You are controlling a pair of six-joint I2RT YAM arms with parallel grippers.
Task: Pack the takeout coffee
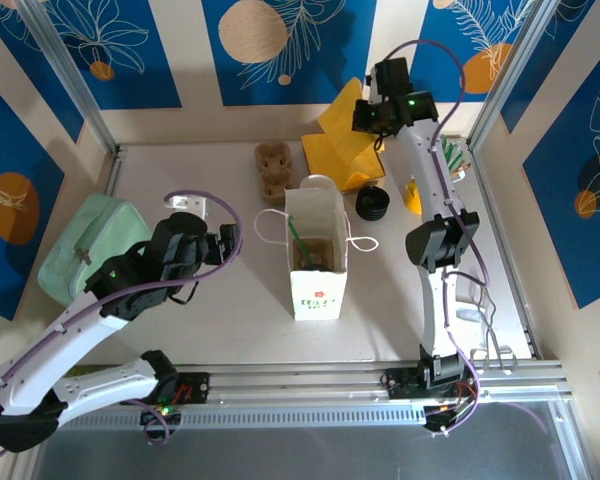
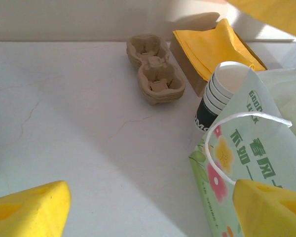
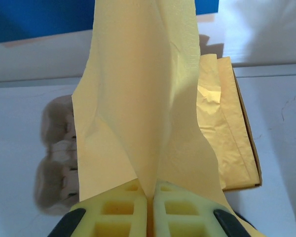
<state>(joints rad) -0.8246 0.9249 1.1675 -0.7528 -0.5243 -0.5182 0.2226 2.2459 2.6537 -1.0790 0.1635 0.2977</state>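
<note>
Far left, a soft mint-green fabric pouch lies flat by the frame. Next toward centre is the left gripper, high over the white tabletop. Its yellow foam fingers are spread wide with nothing between them, facing the bag. A brown moulded-pulp cup carrier sits at back centre, pockets empty. An upright white-and-green printed paper bag with white cord handles stands mid-table, mouth open. Inside it are a thin green straw and a dark round shape that reads as the black lid of the takeout coffee cup. The cup's white body is hidden by the bag walls, so can't fully confirm. The cup thus sits in the bag, just right of the left gripper's open fingers and untouched by them, and well apart from the right gripper, nearer the arm bases than it. A stack of lidless white paper cups stands just behind the bag. A flat pile of yellow paper napkins lies in a brown box at back, right of the carrier. A pile of black plastic lids sits right of the bag. The right gripper is raised over the napkin pile, fingers pressed together on one yellow napkin sheet, which trails from the fingers above the pile
</note>
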